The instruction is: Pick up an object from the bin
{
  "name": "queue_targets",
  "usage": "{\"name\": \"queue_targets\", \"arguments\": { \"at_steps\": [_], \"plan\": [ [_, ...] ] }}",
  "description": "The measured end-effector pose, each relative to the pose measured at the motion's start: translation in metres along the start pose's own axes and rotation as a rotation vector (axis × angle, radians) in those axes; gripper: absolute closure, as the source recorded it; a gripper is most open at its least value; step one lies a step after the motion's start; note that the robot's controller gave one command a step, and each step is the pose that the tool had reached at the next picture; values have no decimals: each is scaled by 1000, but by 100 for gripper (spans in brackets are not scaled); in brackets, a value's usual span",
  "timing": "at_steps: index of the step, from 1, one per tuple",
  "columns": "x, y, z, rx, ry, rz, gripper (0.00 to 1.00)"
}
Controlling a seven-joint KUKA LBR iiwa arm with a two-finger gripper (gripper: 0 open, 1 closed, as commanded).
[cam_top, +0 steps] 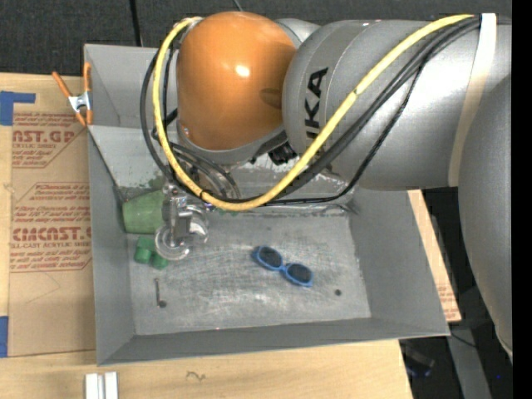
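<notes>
**Gripper low at bin's left side, beside green object**

Gripper (pixel 177 238) sits low in the grey bin (pixel 249 316), left part, right up against a green cylinder-like object (pixel 140 214). Smaller green bit (pixel 150 258) at its tip. Open or closed: cannot tell. Blue toy glasses (pixel 283 267) lie well apart, mid-floor.

Thick, rounded silver-grey arm casing (pixel 399 131) marked with bold black lettering (pixel 314 110); glossy orange dome-shaped wrist cover (pixel 229 77); yellow and black cables (pixel 359 96) looped alongside; small shiny metal gripper (pixel 176 227) beneath.
</notes>
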State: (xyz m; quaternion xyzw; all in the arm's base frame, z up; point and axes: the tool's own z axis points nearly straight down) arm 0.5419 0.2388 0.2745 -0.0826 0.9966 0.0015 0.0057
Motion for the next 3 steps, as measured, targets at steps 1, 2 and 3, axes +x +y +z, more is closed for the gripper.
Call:
{"name": "queue_targets", "arguments": {
  "at_steps": [1,2,3],
  "plan": [
    [24,-18,76,2,17,-111,100],
    [8,-11,-1,0,1,-150,100],
    [45,-18,26,1,13,-5,100]
  ]
}}
